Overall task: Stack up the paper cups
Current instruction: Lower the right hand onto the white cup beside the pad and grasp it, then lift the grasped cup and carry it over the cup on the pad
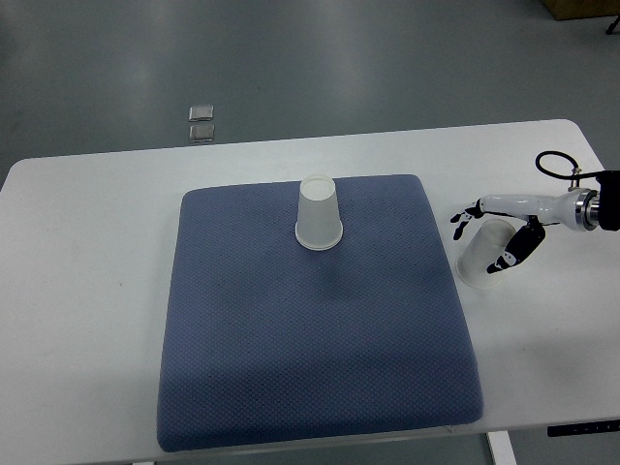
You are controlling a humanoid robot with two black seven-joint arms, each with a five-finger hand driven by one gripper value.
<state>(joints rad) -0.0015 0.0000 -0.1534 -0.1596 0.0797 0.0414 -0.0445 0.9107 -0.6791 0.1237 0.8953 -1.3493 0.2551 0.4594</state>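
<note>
The right hand (494, 232) is open around an upside-down cup (481, 254) at 3 o'clock, beside the mat (320, 378). The other cup (319, 213) stands upside down near the mat's 12 o'clock. The thin wall may crush or slip under a tight grip.

White paper cups (319, 215), a dimpled blue-grey mat (310, 339), a white table (87, 291), black-tipped white fingers (513, 254).

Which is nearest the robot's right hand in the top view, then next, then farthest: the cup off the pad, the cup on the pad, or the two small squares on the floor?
1. Cup off the pad, under the right hand.
2. Cup on the blue pad.
3. Floor squares, beyond the table's far edge.
</note>
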